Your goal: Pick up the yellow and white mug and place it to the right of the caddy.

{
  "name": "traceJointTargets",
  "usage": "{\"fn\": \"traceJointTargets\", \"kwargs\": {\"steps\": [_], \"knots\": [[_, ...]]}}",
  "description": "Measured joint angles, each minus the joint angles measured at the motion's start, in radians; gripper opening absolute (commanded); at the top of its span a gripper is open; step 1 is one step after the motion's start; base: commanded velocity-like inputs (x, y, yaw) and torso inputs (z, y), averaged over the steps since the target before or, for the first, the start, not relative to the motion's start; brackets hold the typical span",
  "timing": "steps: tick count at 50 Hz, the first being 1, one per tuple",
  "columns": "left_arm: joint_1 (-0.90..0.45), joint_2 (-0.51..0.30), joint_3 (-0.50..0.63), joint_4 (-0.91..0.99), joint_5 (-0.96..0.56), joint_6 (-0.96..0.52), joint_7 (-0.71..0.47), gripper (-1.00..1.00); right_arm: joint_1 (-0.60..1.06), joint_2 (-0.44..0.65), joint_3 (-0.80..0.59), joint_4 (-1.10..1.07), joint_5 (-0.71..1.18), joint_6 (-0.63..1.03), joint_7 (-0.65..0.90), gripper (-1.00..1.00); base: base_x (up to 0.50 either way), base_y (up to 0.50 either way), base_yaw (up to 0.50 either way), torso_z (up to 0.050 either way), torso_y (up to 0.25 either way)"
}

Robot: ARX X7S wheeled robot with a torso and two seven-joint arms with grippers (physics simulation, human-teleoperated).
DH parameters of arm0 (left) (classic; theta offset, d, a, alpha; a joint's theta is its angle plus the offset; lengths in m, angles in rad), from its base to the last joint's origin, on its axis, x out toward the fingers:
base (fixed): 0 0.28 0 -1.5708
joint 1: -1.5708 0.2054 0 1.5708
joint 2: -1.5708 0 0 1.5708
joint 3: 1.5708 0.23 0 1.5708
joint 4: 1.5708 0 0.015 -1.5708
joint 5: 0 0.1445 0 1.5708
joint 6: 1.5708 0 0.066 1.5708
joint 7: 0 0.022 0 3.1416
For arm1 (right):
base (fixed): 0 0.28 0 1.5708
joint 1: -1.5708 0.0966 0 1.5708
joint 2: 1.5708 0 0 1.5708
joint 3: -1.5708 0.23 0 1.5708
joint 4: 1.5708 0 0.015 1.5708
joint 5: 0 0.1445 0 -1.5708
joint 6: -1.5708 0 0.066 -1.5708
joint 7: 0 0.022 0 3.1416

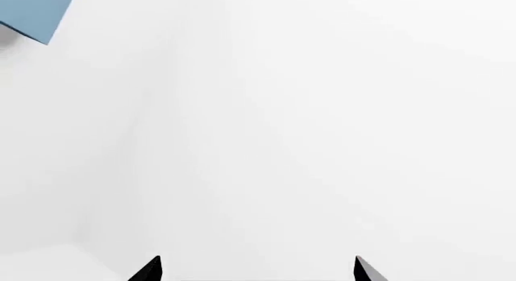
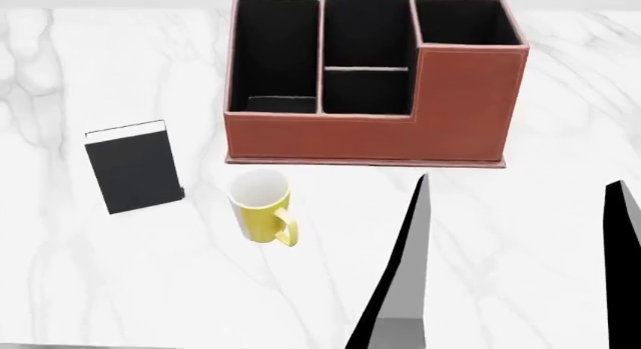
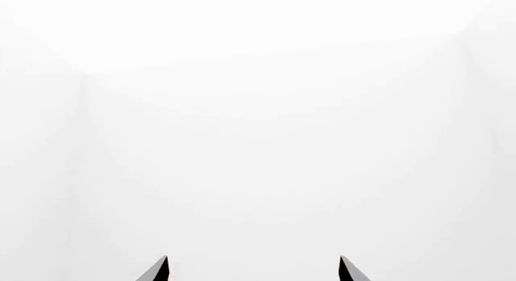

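The yellow and white mug point(image 2: 260, 208) stands upright on the marble table point(image 2: 120, 289), just in front of the caddy point(image 2: 373, 131), its handle turned to the right and towards me. The caddy is a reddish-brown organiser with black-lined compartments. In the head view my right gripper point(image 2: 519, 182) rises from the bottom right, open and empty; its left finger point(image 2: 406, 274) stands to the right of the mug and apart from it. The right wrist view shows that gripper point(image 3: 254, 266) open against plain white. My left gripper point(image 1: 256, 266) is open too, facing white, and is out of the head view.
A small black book point(image 2: 132, 167) stands upright left of the mug. The table's front edge runs along the bottom left of the head view. A blue box point(image 1: 32, 15) with a yellow bit shows in one corner of the left wrist view.
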Motion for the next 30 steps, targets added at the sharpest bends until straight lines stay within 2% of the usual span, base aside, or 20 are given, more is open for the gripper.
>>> {"fn": "traceJointTargets", "kwargs": {"steps": [15, 30], "knots": [[0.001, 0.001, 0.004, 0.001, 0.003, -0.006, -0.010, 1.00, -0.005, 0.012, 0.001, 0.000, -0.010, -0.019, 0.000, 1.00, -0.21, -0.41, 0.00, 0.000, 0.000], [0.002, 0.001, 0.012, 0.001, 0.009, -0.011, -0.012, 1.00, -0.042, 0.011, 0.064, 0.000, 0.030, 0.027, 0.001, 1.00, 0.02, -0.01, 0.00, 0.000, 0.000]]}}
